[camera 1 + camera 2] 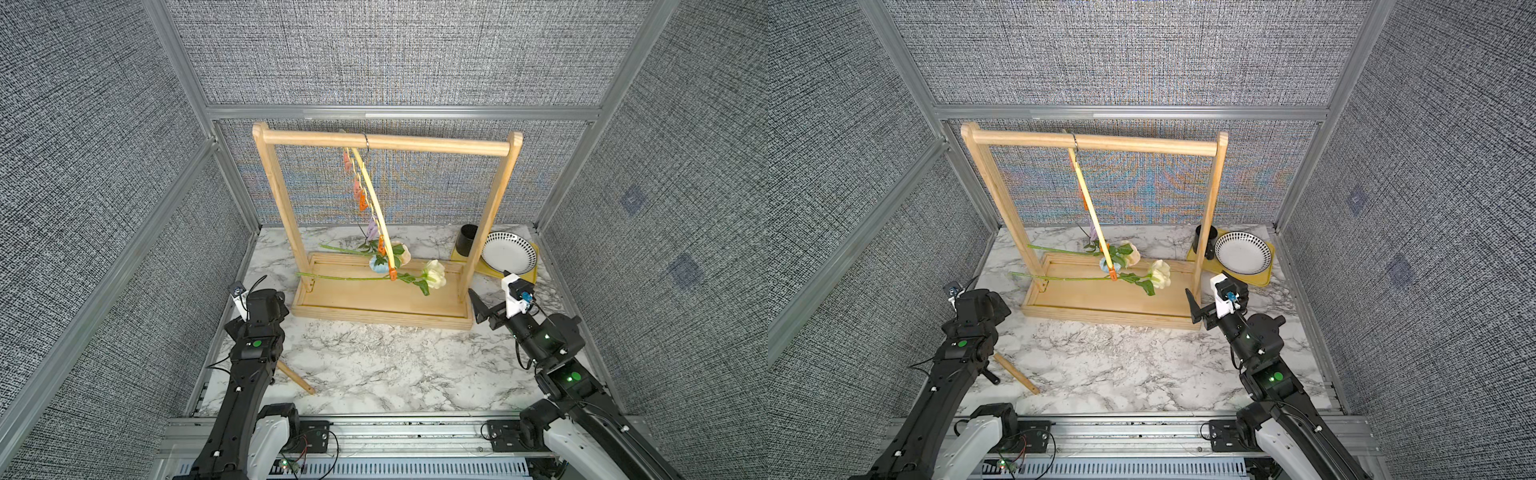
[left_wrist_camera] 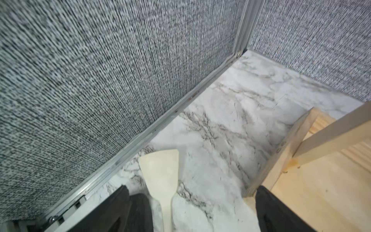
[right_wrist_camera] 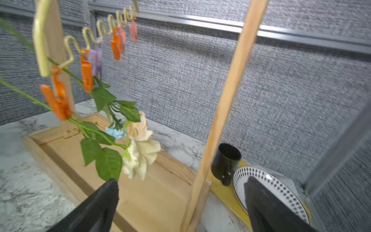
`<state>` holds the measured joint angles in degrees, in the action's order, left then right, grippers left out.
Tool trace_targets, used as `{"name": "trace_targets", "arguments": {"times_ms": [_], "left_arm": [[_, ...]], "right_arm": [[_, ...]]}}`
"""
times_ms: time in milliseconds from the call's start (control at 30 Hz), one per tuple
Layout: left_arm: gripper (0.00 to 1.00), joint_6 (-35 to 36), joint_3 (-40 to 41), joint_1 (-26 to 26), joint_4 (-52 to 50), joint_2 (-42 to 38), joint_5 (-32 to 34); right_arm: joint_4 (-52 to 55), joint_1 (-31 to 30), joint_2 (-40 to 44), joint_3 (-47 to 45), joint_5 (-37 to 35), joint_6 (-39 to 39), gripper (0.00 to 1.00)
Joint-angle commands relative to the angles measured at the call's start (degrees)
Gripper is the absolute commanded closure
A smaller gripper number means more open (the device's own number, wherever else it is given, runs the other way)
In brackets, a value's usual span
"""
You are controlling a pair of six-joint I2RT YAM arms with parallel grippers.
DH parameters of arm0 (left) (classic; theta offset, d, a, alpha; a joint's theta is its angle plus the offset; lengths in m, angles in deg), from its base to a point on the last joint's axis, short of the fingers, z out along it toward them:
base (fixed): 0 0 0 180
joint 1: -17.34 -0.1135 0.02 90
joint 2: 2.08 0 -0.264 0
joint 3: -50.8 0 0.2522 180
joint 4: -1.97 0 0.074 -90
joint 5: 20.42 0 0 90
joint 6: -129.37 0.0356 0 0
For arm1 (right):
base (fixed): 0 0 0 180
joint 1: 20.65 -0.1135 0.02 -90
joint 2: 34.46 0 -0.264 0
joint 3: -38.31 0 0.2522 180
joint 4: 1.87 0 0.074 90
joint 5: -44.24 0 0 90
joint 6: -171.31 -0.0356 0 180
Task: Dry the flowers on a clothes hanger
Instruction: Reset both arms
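The pale yellow clothes hanger [image 1: 374, 199] hangs by its hook from the wooden rack's top bar, turned nearly edge-on. An orange clip [image 3: 58, 100] at its low end holds the cream-white rose [image 1: 435, 273] by the stem. The peach rose [image 1: 405, 252] and the pale blue bloom [image 1: 379, 262] hang from clips just behind it. All three flowers lean head-down over the rack's base. My right gripper [image 3: 181, 180] is open and holds nothing, just right of the white rose [image 3: 140, 158], by the rack's right post. My left gripper [image 2: 192, 187] is open above a wooden spatula [image 2: 160, 170].
The light-wood rack [image 1: 386, 143] stands on a box base [image 1: 374, 307] mid-table. A black cup [image 1: 467, 241] and a dotted plate [image 1: 507, 253] sit on a yellow tray [image 1: 530, 272] at the back right. The spatula's handle [image 1: 297, 378] sticks out beside the left arm.
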<state>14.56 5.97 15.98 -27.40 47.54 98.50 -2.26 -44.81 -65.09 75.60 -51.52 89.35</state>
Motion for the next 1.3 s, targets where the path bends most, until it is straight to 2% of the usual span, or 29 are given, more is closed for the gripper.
{"name": "trace_targets", "arguments": {"times_ms": [0,100,200,367,467,567,767,967,1067,1200,1267], "left_arm": [[0.01,4.6,3.54,0.07,8.48,0.16,-6.4],[0.01,6.88,6.27,0.31,15.4,0.94,-8.81],[0.01,13.61,8.71,1.46,23.29,3.68,-12.36],[0.01,19.47,9.86,2.76,34.34,10.65,-17.65],[0.01,21.29,10.54,3.83,41.17,16.05,-17.77],[0.01,23.26,10.2,5.42,46.62,20.38,-18.69],[0.01,26.2,10.22,7.26,59.07,28.04,-18.06],[0.01,25.53,11.3,7.35,67.61,36.1,-16.63],[0.01,25.04,9.71,7.35,63.97,35.72,-15.74],[0.01,24.59,8.95,7.38,63.42,36.43,-14.5],[0.01,24.91,8.57,7.32,62.66,36.33,-15.18]], "right_arm": [[-5.43,1.25,2.66,-4.51,-10.32,-4.89,0.01],[-6.6,3.99,5.44,-9.53,-14.32,-6.45,0.01],[-7.62,8.2,7.84,-14.22,-16.25,-8.81,0.01],[-15.43,18.2,7.39,-21.77,-8.78,-9.85,0.01],[-22.65,22.99,0.92,-24.13,-2.68,-9.73,0.01],[-29.07,24.85,-8.41,-23.9,1.24,-8.05,0.01],[-40.53,25.58,-25.59,-22.18,4.2,-6.7,0.01],[-46.74,26.02,-35.6,-18.34,5.57,-4.14,0.01],[-49.51,26.13,-40.12,-16.36,6.07,-3.81,0.01],[-44.11,26.27,-44.07,-11.23,7.59,-3.43,0.01],[-44.3,26.43,-45.14,-10.42,7.33,-5.81,0.01]]}}
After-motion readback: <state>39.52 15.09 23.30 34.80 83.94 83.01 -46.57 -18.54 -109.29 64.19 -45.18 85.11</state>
